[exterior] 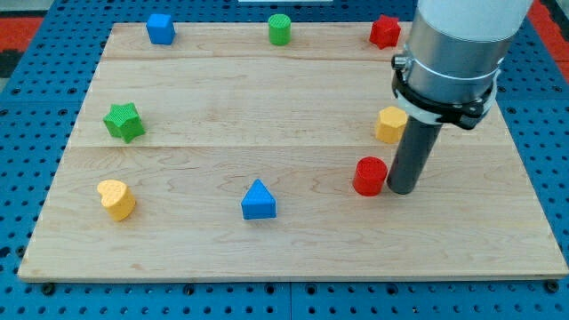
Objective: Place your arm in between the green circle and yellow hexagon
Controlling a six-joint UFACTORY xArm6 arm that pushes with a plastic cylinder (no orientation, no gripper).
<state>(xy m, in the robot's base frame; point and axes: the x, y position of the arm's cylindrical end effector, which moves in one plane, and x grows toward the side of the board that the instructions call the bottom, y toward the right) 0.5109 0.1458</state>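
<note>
One camera only, set above the near edge of the wooden worktop (293, 107) and tilted down toward its far edge — the whole board fits in view, with blue pegboard (27, 116) showing round it. It sits fairly close and high; the far edge looks shorter than the near one. The arm (453, 44) enters from the view's top right, cut off by the frame — no second view shares the scene.

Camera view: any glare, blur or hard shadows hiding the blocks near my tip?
Camera view: lighting is even, shadows soft and short, no glare on the board. My tip and the red cylinder beside it look sharp. The arm hides part of the yellow hexagon; the green circle is clear.
</note>
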